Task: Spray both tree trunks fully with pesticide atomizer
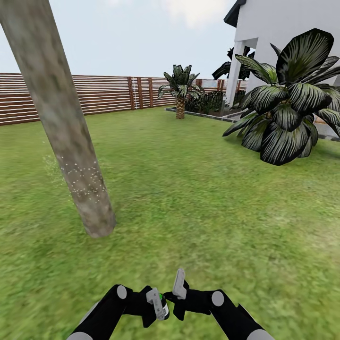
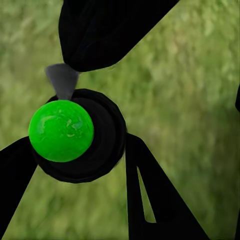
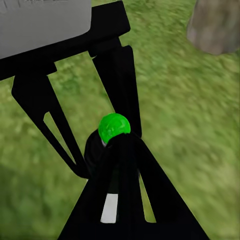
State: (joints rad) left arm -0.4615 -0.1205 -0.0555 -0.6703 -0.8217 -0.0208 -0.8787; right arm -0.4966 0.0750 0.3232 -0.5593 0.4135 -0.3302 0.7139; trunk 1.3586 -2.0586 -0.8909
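Atomizer in hand, first trunk partly sprayed.
The tree trunk (image 1: 61, 123), ahead of the fingers, bears only a speckled patch; the pesticide atomizer (image 2: 70, 132) sits clamped between the left gripper (image 1: 158, 304) fingers, right gripper (image 1: 178, 288) apparently closed beside it.

Both arms reach forward low and near the body, forearms angled inward so the wrists meet at the centre line. The left gripper (image 1: 158, 304) points right; its black fingers (image 2: 150, 200) are closed against the sides of the spray bottle (image 2: 75, 135), clamping its black body with the green cap. The right gripper (image 1: 178, 288) points left and up, touching the same bottle; whether its fingers (image 3: 125, 195) grip cannot be determined.
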